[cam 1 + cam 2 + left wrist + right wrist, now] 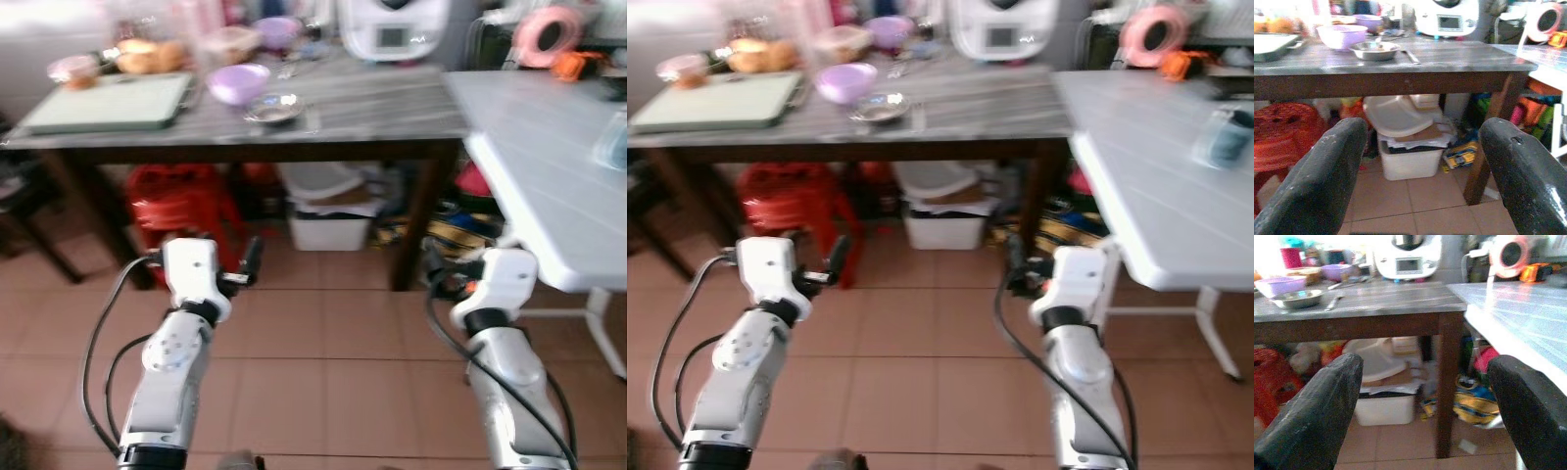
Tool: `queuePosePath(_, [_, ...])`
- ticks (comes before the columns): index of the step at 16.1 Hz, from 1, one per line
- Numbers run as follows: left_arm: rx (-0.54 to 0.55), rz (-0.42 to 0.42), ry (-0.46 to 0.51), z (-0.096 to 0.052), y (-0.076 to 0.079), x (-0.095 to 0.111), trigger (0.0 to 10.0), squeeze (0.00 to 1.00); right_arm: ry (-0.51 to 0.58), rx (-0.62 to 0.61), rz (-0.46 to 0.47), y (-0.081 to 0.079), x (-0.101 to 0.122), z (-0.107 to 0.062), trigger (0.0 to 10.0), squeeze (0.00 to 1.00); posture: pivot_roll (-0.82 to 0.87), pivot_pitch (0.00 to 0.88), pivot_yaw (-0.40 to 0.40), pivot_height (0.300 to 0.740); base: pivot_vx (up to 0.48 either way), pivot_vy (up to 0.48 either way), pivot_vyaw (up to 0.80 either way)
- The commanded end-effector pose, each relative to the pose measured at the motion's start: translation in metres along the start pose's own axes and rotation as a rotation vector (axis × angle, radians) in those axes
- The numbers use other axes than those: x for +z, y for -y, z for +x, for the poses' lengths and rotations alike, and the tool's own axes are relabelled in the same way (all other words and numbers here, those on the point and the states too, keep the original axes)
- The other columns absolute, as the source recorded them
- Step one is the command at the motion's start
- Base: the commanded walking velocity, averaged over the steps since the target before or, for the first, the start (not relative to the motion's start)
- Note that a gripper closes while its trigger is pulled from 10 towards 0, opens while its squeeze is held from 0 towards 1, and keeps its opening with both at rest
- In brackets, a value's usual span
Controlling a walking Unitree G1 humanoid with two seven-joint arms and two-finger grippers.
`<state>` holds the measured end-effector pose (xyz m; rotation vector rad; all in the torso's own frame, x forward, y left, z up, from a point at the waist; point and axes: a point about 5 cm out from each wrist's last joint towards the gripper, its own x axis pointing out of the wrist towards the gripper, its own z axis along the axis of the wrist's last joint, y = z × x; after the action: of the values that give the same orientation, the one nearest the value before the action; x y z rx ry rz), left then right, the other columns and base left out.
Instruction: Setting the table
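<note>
Steel, that little bowl (273, 107) on the dark counter (372, 117): light, stiff, slick, so I'd pinch its rim rather than its curved side. Just behind it sits the lilac plastic bowl (238, 82), lighter still and easy to tip. Both lie well ahead of my left claw (250, 260), which hangs wide and empty in front of the counter edge. My right claw (431, 262) gapes wide too, farther from them, near the white folding counter (549, 166)
</note>
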<state>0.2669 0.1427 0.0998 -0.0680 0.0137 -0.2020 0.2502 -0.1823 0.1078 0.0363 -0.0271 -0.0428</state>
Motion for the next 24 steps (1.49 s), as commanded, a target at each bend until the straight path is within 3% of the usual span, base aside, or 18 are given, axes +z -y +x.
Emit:
queuePosePath(1, [0.029,0.021,-0.007,-0.004,-0.009,0.0,10.0,0.0,0.018,0.035,0.014,-0.01,0.004,0.003,10.0,0.0,-0.02,0.0,0.023,0.74,0.0,-0.469,0.0])
queuePosePath(10, [0.021,0.036,-0.023,-0.007,-0.007,0.001,10.0,0.0,0.012,0.076,0.0,-0.02,0.002,0.005,10.0,0.0,0.0,0.0,0.027,0.74,0.0,-0.453,0.05])
queuePosePath(24, [-0.015,0.054,-0.032,-0.003,-0.005,0.006,10.0,0.0,-0.013,0.026,0.016,-0.018,-0.007,0.003,10.0,0.0,0.01,0.0,0.05,0.74,0.0,-0.343,0.08])
